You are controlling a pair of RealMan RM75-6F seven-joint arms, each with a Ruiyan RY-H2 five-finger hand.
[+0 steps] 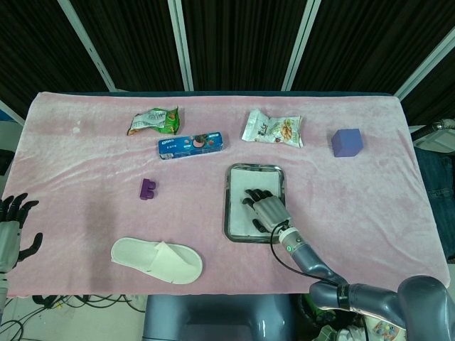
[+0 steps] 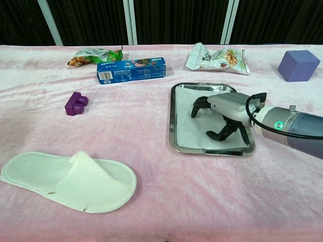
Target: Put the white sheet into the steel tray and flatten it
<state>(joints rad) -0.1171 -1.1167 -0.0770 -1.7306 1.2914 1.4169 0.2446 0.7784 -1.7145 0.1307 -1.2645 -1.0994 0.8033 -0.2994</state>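
Our right hand's fingers are spread and curled downward, holding nothing, their dark tips at or just above the white sheet; we cannot tell for sure that every tip touches. The right hand sits over the middle of the sheet, which already lies inside the steel tray and covers most of its floor, with one corner at the near right edge seeming to ride up on the rim. We judge the sheet to be thin, light and limp, likely paper or a soft liner, so it should slide or wrinkle easily on the smooth steel; we would not pinch it but press with flat fingers from the centre and sweep outward toward the edges and that raised corner, keeping pressure gentle so it does not bunch or tear. Our left hand hovers at the far left edge of the bench, fingers apart and empty. Around the tray lie a blue biscuit box whose lettering looks like "OREO", though small, a white snack bag and a green snack bag whose print we cannot read, a purple cube, a purple block and a white slipper on the pink cloth.
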